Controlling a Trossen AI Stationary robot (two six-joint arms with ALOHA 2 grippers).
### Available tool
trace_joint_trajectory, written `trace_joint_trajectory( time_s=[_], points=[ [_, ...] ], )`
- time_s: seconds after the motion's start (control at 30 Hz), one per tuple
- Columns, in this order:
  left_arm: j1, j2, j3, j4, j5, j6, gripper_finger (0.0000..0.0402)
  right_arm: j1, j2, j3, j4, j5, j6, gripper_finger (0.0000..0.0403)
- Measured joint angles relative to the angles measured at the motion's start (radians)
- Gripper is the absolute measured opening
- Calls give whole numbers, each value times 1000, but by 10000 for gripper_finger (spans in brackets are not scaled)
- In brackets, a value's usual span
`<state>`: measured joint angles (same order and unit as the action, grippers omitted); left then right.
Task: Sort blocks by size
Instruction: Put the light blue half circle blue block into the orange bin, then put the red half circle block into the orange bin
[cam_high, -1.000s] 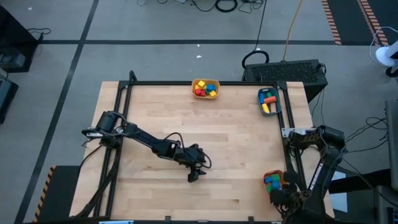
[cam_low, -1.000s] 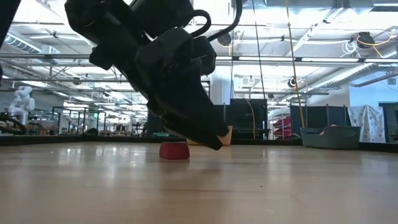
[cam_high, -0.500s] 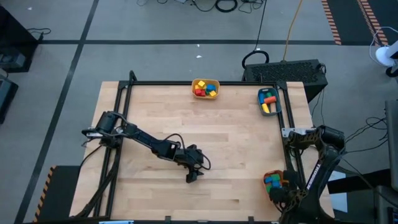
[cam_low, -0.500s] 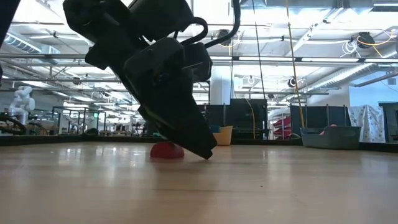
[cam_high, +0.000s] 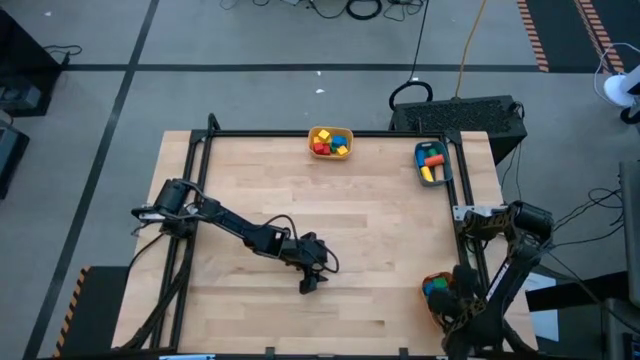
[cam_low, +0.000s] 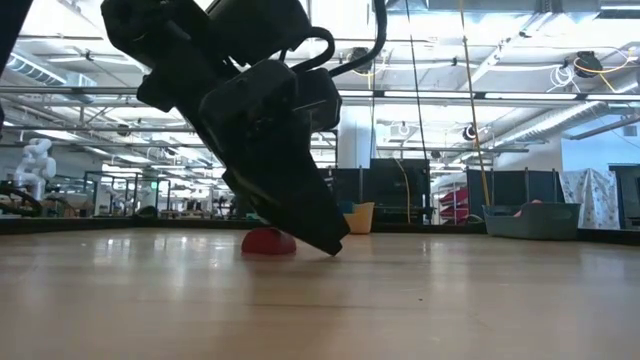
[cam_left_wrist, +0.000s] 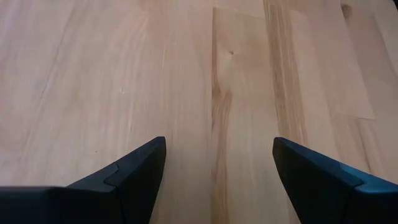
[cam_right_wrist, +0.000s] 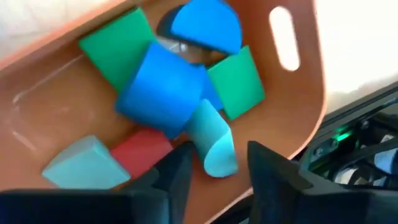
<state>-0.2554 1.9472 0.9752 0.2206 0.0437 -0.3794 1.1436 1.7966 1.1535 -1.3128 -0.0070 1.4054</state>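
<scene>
A: Your left gripper (cam_high: 311, 284) sits low at the table's (cam_high: 380, 230) 6 o'clock, fingers (cam_left_wrist: 140, 171) wide apart, nothing between them. The red block (cam_low: 265, 241) is just behind it in the low view.

B: Risk?

A: The wrist view shows only bare wood. Close now and you'd likely pinch air or knock the block away.

B: Right side?

A: Right gripper (cam_right_wrist: 214, 168) hangs over the orange bin (cam_high: 440, 295) at 4 o'clock, narrowly open, empty. Remaining blocks (cam_high: 331, 142) are binned at 12, 2 and 4 o'clock.

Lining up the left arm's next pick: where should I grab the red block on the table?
Probably straight down from above, left pincer closing low on opposite sides of the red block: it sits low on the table, top apparently rounded.
</scene>
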Motion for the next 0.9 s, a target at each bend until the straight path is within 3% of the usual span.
trace_joint_trajectory(
  time_s=[0.2, 0.47, 0.73, 0.9],
  points=[
    [1, -12, 0, 6, 0, 1, 297, -18, 0, 39, -51, 63, 12, 180],
    [-3, -90, 0, -4, -11, 51, 297, -18, -1, 161, -200, 218, 80, 183],
    [-39, -152, 0, -162, -180, 99, 297, -19, -1, 211, -206, 372, 102, 178],
    [-56, -148, 0, -262, -223, 104, 297, -20, -1, 211, -200, 447, 127, 178]
  ],
)
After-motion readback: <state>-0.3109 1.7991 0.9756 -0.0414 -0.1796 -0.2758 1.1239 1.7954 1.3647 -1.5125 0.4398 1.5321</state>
